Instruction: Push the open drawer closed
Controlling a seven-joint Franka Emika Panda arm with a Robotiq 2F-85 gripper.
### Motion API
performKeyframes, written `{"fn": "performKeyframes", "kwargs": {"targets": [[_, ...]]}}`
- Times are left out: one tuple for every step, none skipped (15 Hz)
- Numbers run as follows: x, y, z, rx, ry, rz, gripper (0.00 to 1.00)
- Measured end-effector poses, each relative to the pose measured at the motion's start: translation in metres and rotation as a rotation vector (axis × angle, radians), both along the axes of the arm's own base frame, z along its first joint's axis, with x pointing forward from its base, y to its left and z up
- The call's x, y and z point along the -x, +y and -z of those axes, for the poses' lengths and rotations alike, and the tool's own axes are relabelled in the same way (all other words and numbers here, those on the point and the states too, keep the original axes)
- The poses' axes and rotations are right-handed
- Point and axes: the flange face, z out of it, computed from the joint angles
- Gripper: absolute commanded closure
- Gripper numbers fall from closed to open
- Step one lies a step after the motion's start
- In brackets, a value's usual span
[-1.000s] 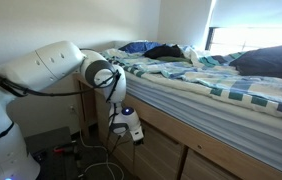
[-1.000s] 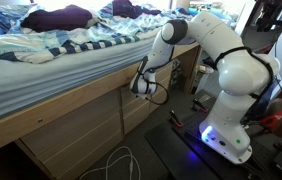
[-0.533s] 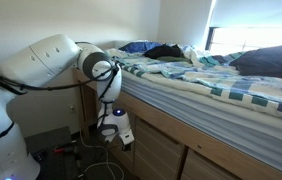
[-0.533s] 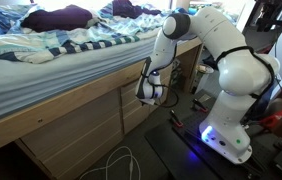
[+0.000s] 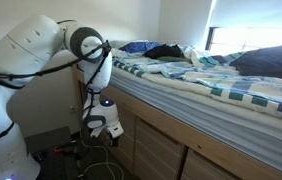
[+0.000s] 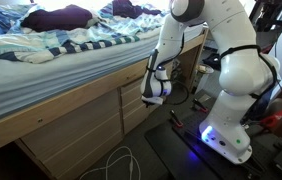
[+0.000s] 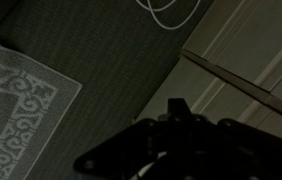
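Note:
The drawer (image 6: 136, 108) is the light-tan wooden front under the bed, nearest the robot. It also shows in an exterior view (image 5: 153, 150) and at the upper right of the wrist view (image 7: 256, 45). I cannot tell how far it stands out; a thin dark gap runs along its edge. My gripper (image 6: 156, 90) hangs low beside the drawer front, just off it, and also shows in an exterior view (image 5: 103, 123). In the wrist view my gripper (image 7: 174, 104) is a dark shape with its fingers together, holding nothing.
The bed (image 5: 211, 75) with striped bedding and dark clothes lies above the drawers. Matching wooden panels (image 6: 76, 135) continue along the base. A patterned rug (image 7: 21, 95) and white cables (image 6: 121, 165) lie on the dark floor. The robot base (image 6: 231, 130) stands close by.
My gripper has drawn back from the drawer front toward the robot base, and the arm's elbow has swung up.

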Motion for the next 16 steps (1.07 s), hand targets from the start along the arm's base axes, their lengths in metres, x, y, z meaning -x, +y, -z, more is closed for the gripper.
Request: {"fn": "performKeyframes", "kwargs": {"targets": [[0.009,0.003,-0.009,0.001,0.005,-0.018,1.00],[0.017,0.005,-0.018,0.003,0.010,-0.036,1.00],[0.024,0.007,-0.027,0.006,0.017,-0.054,1.00],[0.030,0.009,-0.036,0.011,0.018,-0.070,1.00],[0.036,0.011,-0.045,0.015,0.018,-0.086,1.00],[0.039,0.012,-0.055,0.020,0.012,-0.099,1.00],[0.042,0.013,-0.065,0.024,0.007,-0.111,1.00],[0.042,0.013,-0.076,0.028,0.000,-0.119,1.00],[0.042,0.012,-0.087,0.032,-0.008,-0.126,1.00],[0.042,0.011,-0.098,0.036,-0.011,-0.130,1.00],[0.041,0.008,-0.109,0.040,-0.013,-0.134,1.00],[0.041,0.005,-0.119,0.046,-0.011,-0.136,1.00],[0.037,0.001,-0.128,0.053,-0.011,-0.142,1.00],[0.032,-0.002,-0.136,0.060,-0.016,-0.150,1.00],[0.027,-0.007,-0.144,0.069,-0.024,-0.154,1.00],[0.024,-0.012,-0.150,0.080,-0.037,-0.158,1.00]]}}
